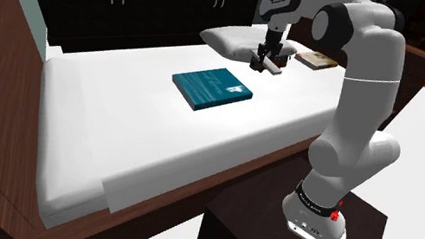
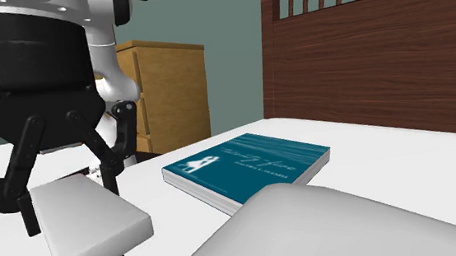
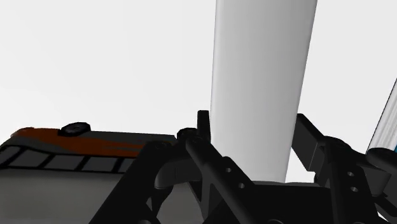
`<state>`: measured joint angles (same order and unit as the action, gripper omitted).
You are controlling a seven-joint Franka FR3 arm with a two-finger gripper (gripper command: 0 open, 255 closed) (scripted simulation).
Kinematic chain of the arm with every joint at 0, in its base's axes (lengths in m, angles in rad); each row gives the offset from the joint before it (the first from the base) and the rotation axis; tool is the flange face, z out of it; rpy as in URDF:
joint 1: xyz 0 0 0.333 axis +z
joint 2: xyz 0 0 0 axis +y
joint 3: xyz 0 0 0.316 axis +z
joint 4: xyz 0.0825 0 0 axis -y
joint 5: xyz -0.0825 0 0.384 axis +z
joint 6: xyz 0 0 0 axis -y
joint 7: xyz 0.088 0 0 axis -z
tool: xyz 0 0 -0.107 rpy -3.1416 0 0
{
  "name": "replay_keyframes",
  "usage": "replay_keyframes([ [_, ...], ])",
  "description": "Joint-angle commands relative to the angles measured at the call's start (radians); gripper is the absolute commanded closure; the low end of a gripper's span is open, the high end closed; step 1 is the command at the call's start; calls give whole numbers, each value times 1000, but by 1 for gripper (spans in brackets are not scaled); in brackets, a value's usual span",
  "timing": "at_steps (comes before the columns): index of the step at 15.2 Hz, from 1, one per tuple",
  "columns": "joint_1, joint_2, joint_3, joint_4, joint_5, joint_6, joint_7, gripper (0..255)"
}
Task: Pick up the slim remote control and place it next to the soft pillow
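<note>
slim remote (image 1: 273, 66), pale grey, sits clamped in the black gripper (image 1: 265, 60) just beside the pillow (image 1: 230, 40). from the second exterior view, a teal book (image 2: 250, 167) lies near the pillow. at the wrist, both fingers (image 3: 308, 140) press the remote's long sides.

A bed (image 1: 115, 116) with a white sheet is carrying four things. In the shoulder view, a teal book (image 1: 213, 89) is lying flat near the middle. A pale pillow (image 1: 230, 41) is resting at its 12 o'clock, and a small brownish book (image 1: 316, 61) is sitting at its 2 o'clock.
</note>
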<state>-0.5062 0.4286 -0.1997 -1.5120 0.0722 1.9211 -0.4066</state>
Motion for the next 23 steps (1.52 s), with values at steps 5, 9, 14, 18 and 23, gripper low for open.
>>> replay_keyframes([
  [5, 1, 21, 3, -50, 5, 70, -1, 255],
  [9, 0, 39, 5, -78, 9, 116, -3, 255],
  [14, -1, 62, 8, -105, 14, 166, -6, 255],
  [18, -1, 62, 7, -105, 14, 166, -6, 255],
  [23, -7, 68, 7, -110, 17, 176, -15, 0],
])
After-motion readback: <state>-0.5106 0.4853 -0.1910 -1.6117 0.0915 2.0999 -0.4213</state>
